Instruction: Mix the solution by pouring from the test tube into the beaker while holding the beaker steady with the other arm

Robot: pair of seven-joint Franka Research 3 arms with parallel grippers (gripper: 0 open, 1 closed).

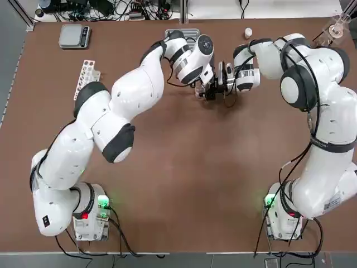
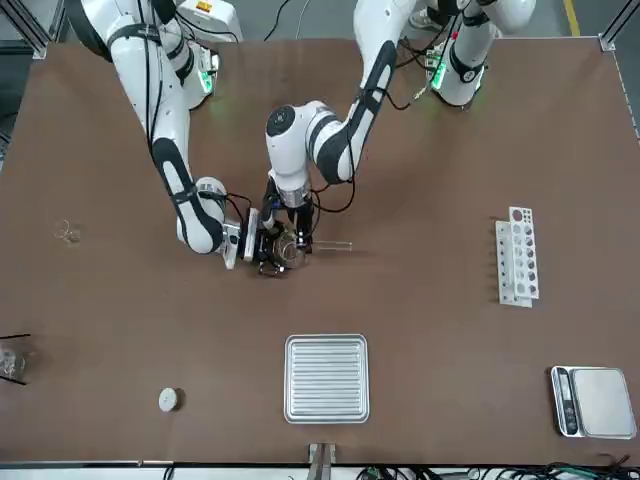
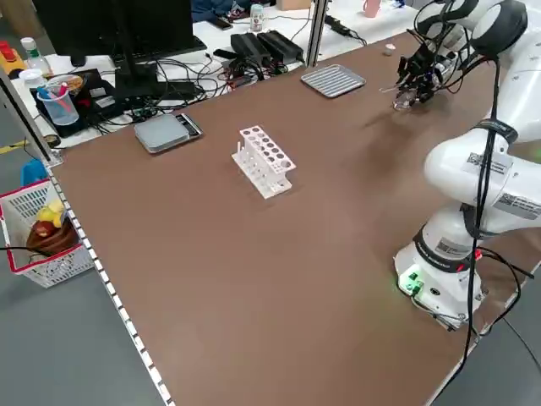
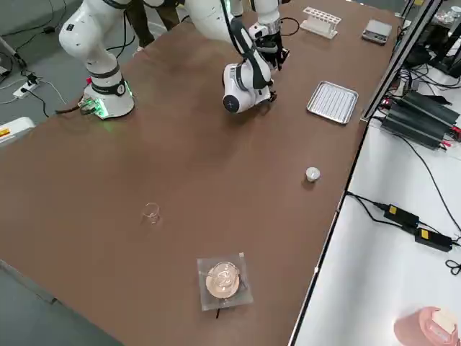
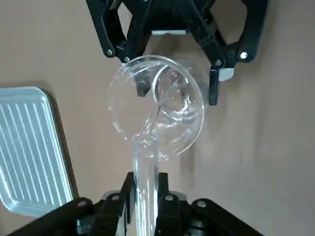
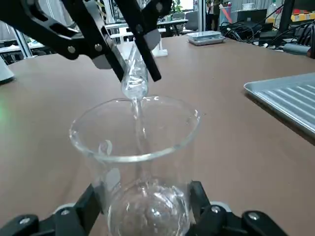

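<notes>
The beaker (image 6: 135, 162), a small clear glass cylinder, stands upright on the brown table with my right gripper (image 6: 142, 206) shut around its lower body. Clear liquid lies in its bottom. My left gripper (image 5: 145, 189) is shut on the test tube (image 5: 144, 172), which is tilted with its mouth over the beaker's rim (image 5: 157, 105). In the right wrist view a thin stream runs from the test tube (image 6: 134, 78) down into the beaker. From the front, both grippers meet at the beaker (image 2: 283, 250) in the table's middle, and the test tube (image 2: 330, 245) lies almost level.
A ribbed metal tray (image 2: 326, 378) sits at the far edge, just behind the beaker. A white tube rack (image 2: 518, 255) and a scale (image 2: 594, 402) stand on the robot's left. A white cap (image 2: 169, 399), a tiny glass piece (image 2: 67, 232) and a flask (image 4: 223, 281) are on its right.
</notes>
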